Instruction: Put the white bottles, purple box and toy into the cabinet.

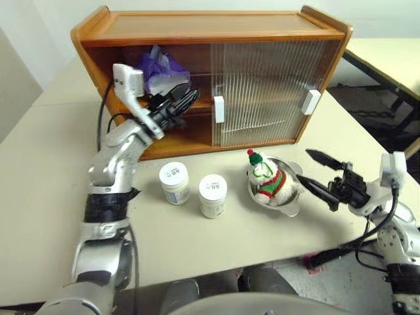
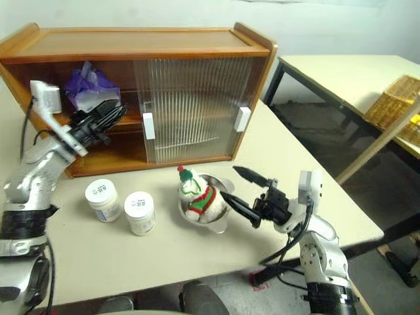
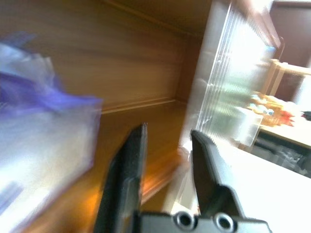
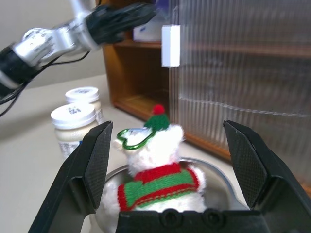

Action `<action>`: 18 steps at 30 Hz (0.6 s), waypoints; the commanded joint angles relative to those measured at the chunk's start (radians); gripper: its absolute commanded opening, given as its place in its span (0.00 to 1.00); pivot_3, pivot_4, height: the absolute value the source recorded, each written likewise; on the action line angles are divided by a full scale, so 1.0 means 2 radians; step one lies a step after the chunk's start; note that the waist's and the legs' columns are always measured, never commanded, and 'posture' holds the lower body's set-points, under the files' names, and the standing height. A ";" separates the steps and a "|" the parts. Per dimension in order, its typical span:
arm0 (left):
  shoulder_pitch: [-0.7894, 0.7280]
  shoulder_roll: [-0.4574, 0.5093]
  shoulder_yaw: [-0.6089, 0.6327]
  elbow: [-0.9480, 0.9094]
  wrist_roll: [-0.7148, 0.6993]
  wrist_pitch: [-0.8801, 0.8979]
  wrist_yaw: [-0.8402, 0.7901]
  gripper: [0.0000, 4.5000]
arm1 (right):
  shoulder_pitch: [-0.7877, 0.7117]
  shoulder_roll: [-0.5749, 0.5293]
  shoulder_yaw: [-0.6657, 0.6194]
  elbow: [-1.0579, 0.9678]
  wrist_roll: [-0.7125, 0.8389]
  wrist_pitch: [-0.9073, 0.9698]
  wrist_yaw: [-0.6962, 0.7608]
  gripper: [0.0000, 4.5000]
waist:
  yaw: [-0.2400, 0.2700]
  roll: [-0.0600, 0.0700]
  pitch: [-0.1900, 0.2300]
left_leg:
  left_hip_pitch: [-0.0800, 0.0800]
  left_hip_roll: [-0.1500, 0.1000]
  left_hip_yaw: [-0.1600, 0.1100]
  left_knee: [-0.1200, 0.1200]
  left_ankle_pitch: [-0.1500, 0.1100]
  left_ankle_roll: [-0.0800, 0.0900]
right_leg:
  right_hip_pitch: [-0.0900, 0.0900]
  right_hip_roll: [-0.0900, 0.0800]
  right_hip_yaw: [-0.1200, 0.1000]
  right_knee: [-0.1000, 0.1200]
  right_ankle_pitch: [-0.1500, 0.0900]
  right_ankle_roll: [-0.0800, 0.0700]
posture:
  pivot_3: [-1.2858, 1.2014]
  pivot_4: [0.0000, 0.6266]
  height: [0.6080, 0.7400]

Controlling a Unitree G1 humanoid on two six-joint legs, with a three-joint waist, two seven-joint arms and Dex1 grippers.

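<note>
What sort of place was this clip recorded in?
Probably an indoor lab or test room, not a home: plain pale tables pushed together, a lone wooden cabinet set out on one, bare white walls, and a wicker basket on a neighbouring table.

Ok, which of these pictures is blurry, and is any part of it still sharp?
Left wrist view: motion-smeared, the purple box and cabinet wood streaked, though the left hand fingers stay fairly crisp. Right wrist view: toy sharp, white bottles slightly soft. Both eye views: clear and evenly lit.
</note>
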 commanded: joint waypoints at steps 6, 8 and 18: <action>0.177 0.118 0.091 -0.054 -0.063 0.025 -0.130 0.99 | -0.019 -0.007 -0.001 0.018 -0.002 0.003 0.011 1.00 | 0.009 0.002 -0.002 | -0.002 0.001 0.000 0.001 -0.001 -0.001 | -0.005 0.000 0.000 0.001 -0.002 0.000 | 0.46 0.00 1.00; 0.205 0.129 0.095 -0.052 -0.046 -0.005 -0.153 0.99 | -0.022 -0.008 0.002 0.015 -0.003 0.007 0.009 1.00 | 0.013 0.003 -0.003 | -0.002 0.001 -0.001 0.001 -0.003 0.002 | -0.006 -0.001 0.000 0.001 -0.002 -0.001 | 0.46 0.00 1.00; 0.272 0.130 0.047 -0.012 0.040 -0.108 -0.205 0.99 | -0.030 -0.009 0.011 -0.027 0.002 0.039 -0.019 1.00 | 0.014 0.007 -0.007 | -0.001 0.003 0.000 0.000 -0.004 0.001 | -0.008 0.000 -0.002 0.002 0.000 -0.006 | 0.46 0.00 1.00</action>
